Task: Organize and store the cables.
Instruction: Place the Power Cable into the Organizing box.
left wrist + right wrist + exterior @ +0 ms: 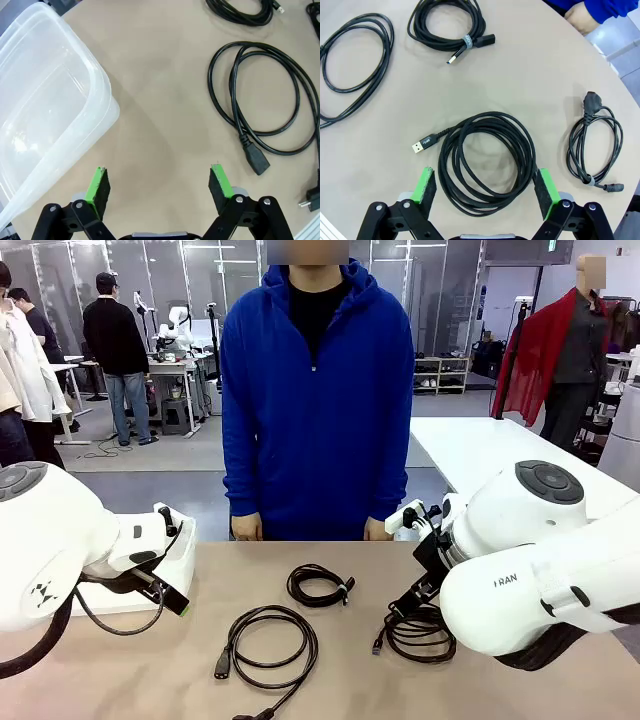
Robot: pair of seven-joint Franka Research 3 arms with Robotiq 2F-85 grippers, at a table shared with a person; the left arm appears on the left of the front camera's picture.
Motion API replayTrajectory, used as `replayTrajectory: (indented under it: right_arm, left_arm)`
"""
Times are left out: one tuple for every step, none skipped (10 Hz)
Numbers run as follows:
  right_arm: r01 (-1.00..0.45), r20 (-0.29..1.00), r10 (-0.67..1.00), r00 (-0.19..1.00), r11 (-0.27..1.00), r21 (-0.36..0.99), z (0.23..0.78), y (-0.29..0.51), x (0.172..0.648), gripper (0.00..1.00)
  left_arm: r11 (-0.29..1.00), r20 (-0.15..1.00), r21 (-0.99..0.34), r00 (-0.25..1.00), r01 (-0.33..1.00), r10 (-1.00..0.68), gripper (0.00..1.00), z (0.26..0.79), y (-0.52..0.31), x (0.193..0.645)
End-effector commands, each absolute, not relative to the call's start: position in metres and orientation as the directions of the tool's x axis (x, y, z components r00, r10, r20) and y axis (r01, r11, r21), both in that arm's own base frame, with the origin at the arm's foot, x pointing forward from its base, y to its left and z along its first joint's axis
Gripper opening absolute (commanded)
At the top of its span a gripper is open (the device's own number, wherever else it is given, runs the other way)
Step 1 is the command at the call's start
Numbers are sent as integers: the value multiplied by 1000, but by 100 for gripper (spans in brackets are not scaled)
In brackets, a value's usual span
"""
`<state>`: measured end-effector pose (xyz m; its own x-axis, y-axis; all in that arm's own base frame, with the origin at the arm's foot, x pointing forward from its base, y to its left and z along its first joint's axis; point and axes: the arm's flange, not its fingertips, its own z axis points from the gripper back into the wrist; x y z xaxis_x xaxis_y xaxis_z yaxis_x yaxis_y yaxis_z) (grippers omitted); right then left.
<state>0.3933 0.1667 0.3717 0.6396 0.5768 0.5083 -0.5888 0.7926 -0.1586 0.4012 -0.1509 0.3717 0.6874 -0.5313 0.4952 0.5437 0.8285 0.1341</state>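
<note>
Four black cables lie on the tan table. A small tied coil (320, 585) (416, 27) sits mid-table in front of the person. A wide loose power-cord loop (270, 645) (265, 100) (385, 45) lies nearer me. My right gripper (400, 610) (485, 189) hangs open just above a braided USB coil (420, 635) (520, 145), its fingers straddling the coil's near side. A thin tied cord with a chunky plug (593, 102) lies beyond it. My left gripper (178, 602) (159, 187) is open over bare table, between the clear bin and the power-cord loop.
A clear plastic bin (182, 550) (45, 110) stands at the table's left by my left arm. The person in a blue hoodie stands at the far edge, hands (245, 528) (580, 17) resting at it. A second white table (480, 445) stands behind at the right.
</note>
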Motion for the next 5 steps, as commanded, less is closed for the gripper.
replayTrajectory:
  right_arm:
    - [-589,508,577,640,793,-159,372,167,393,100]
    - [-589,508,577,640,793,-159,372,167,393,100]
    - [-589,508,577,640,793,-159,372,167,393,100]
    - [-589,508,577,640,793,-159,372,167,393,100]
    - [-589,508,577,640,793,-159,372,167,393,100]
  left_arm:
    - [828,495,134,687,544,-532,100,372,-151,401]
    - [828,495,134,687,544,-532,100,372,-151,401]
    - [828,495,134,687,544,-532,100,372,-151,401]
    - [828,495,134,687,544,-532,100,372,-151,401]
    - [828,495,134,687,544,-532,100,372,-151,401]
